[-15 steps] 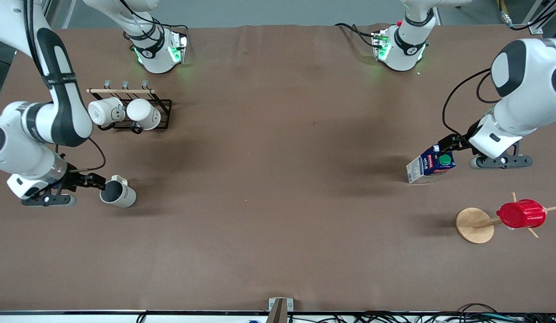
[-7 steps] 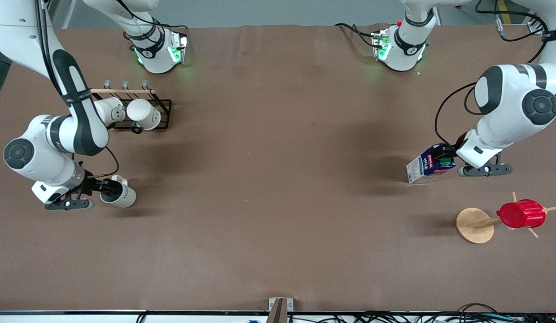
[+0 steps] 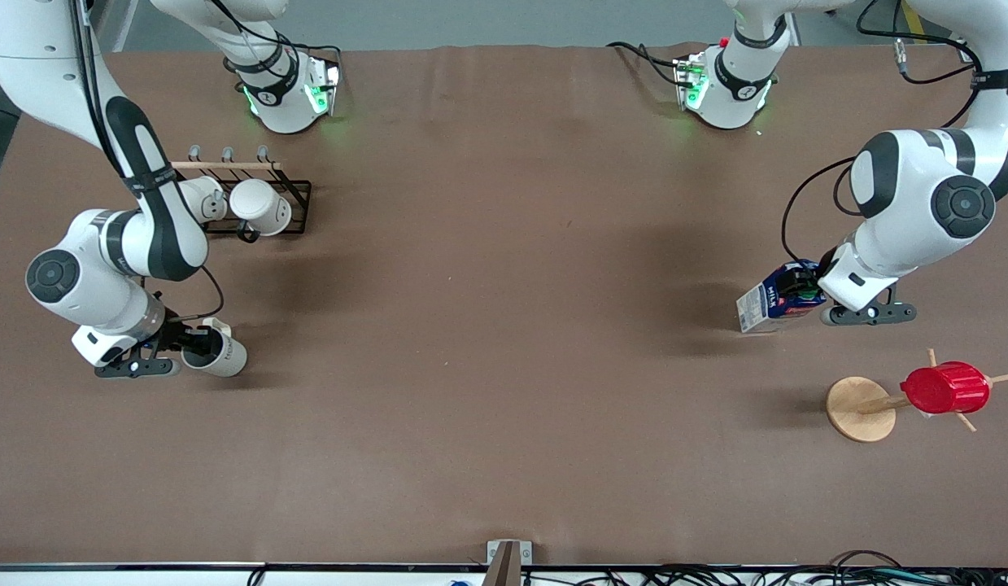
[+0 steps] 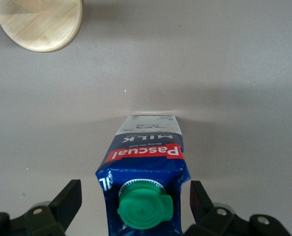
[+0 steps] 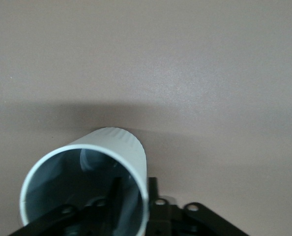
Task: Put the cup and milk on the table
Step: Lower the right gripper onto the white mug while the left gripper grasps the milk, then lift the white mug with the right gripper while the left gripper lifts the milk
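The cup (image 3: 217, 352), an off-white mug with a grey inside, sits on the brown table (image 3: 504, 325) toward the right arm's end. My right gripper (image 3: 188, 342) is closing on its rim, one finger inside and one outside; the right wrist view shows the cup (image 5: 111, 147) with the gripper (image 5: 134, 194) closing on its wall. The milk (image 3: 778, 298), a dark blue carton with a green cap, stands on the table toward the left arm's end. My left gripper (image 3: 803, 285) is open at its top; the left wrist view shows the milk (image 4: 145, 162) between the gripper's (image 4: 134, 195) spread fingers, with gaps at both sides.
A black wire rack (image 3: 296, 189) with two white mugs stands farther from the front camera than the cup. A wooden stand with a round base (image 3: 857, 408) bears a red ribbed cup (image 3: 944, 388), nearer the front camera than the milk. The base also shows in the left wrist view (image 4: 38, 22).
Both arms swung in toward their objects. The left gripper came down to the carton's top. The right gripper closed in on the cup's rim. Cup and milk stayed put.
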Controlling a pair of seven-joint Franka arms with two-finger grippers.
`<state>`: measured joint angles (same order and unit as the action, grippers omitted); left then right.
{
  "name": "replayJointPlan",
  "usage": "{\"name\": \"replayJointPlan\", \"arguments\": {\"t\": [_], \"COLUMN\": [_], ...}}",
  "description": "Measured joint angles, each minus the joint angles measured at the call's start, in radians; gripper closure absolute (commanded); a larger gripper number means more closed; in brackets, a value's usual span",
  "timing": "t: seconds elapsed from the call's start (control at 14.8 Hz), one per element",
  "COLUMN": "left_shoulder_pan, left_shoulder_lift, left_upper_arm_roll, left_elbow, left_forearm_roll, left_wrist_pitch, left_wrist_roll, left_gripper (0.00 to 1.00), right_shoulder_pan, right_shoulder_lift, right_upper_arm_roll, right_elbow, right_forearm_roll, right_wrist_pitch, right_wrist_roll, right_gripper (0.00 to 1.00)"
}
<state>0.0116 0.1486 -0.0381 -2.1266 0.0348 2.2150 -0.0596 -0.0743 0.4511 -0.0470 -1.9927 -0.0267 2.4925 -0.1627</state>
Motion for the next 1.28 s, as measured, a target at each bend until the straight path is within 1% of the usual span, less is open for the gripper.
{"name": "replayJointPlan", "arguments": {"t": [0.13,0.2,0.27,0.34,0.4,0.47,0.61,0.74,0.88,1.01,1.15,1.28], "left_shoulder_pan": [0.0,0.0,0.0,0.0,0.0,0.0,0.0,0.0,0.0,-0.003,-0.009,-0.024], "left_shoulder_lift": [0.004,0.005,0.006,0.006,0.006,0.007,0.007,0.007,0.007,0.008,0.013,0.036], "left_upper_arm_roll": [-0.001,-0.002,-0.002,-0.003,-0.003,-0.003,-0.003,-0.004,-0.004,-0.005,-0.007,-0.012], "left_elbow": [0.0,0.0,0.0,0.0,0.0,0.0,0.0,0.005,0.022,0.053,0.096,0.166], "left_forearm_roll": [0.0,0.0,0.0,0.0,0.0,0.0,0.0,0.0,0.0,0.0,0.0,0.0], "left_wrist_pitch": [0.0,0.0,0.0,0.0,0.001,0.002,0.016,0.025,0.026,0.026,0.01,-0.052], "left_wrist_roll": [0.0,0.0,0.0,0.0,0.0,0.0,0.0,0.0,0.0,0.0,0.0,0.0], "left_gripper": [0.39,0.54,0.67,0.76,0.81,0.84,0.85,0.85,0.85,0.85,0.85,0.85], "right_shoulder_pan": [0.0,0.001,0.005,0.014,0.026,0.039,0.061,0.084,0.124,0.195,0.29,0.379], "right_shoulder_lift": [-0.001,-0.002,-0.005,-0.009,-0.016,-0.025,-0.039,-0.041,-0.03,0.007,0.063,0.127], "right_upper_arm_roll": [0.0,0.001,0.004,0.011,0.028,0.058,0.152,0.255,0.33,0.365,0.372,0.373], "right_elbow": [0.008,0.019,0.042,0.078,0.126,0.175,0.257,0.294,0.311,0.34,0.381,0.42], "right_forearm_roll": [0.0,0.0,0.001,0.001,0.001,0.002,0.003,0.002,0.001,-0.003,-0.043,-0.094], "right_wrist_pitch": [-0.001,-0.02,-0.071,-0.146,-0.235,-0.32,-0.432,-0.451,-0.449,-0.439,-0.423,-0.383], "right_wrist_roll": [0.004,0.013,0.035,0.073,0.133,0.21,0.414,0.637,0.843,1.018,1.181,1.331], "right_gripper": [1.0,1.0,1.0,1.0,1.0,1.0,1.0,1.0,1.0,1.0,1.0,1.0]}}
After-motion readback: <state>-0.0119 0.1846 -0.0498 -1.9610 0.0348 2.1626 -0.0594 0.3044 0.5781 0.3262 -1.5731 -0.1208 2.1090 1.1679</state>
